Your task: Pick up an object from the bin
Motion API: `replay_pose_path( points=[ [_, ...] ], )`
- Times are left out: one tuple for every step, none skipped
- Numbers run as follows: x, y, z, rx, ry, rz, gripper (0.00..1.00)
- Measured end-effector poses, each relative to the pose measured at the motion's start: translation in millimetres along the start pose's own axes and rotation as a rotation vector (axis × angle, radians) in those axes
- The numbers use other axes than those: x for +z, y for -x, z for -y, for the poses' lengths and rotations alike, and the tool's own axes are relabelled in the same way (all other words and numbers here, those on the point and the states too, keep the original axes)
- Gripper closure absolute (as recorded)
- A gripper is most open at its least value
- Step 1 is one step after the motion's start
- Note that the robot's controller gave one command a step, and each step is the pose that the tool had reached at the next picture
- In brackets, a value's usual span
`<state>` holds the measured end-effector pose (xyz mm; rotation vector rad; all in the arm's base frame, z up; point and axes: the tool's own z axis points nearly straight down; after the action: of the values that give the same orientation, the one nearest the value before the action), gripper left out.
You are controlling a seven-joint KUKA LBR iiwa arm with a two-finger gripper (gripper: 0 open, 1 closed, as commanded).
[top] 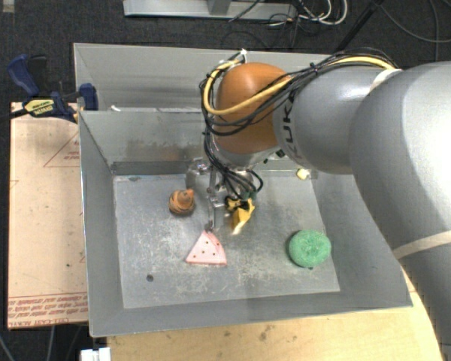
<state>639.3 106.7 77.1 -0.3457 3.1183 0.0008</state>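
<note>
Pink wedge (206,253): a flat speckled triangle lying on the bin (150,280) floor, its apex just under the gripper (216,220) and pointing at it; long axis apex to base. Judged light, perhaps soft, best taken across the narrow apex end. Whether the gripper is apart or together cannot be told. Yellow piece (242,215) just view-right of the gripper, brown lump (183,201) near its view-left, green disc (309,249) well view-right
</note>
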Motion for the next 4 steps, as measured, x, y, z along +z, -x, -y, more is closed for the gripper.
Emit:
replay_pose_path(
  points=[
    [4.5,19.2,-34.7,-0.06,0.001,0.001,0.0],
    [5.2,33.4,-83.1,-0.089,0.002,0.0,1.0],
    [6.0,31.0,-76.8,-0.087,0.002,-0.002,0.0],
    [6.2,29.9,-73.9,-0.087,0.002,-0.002,0.0]
  ],
)
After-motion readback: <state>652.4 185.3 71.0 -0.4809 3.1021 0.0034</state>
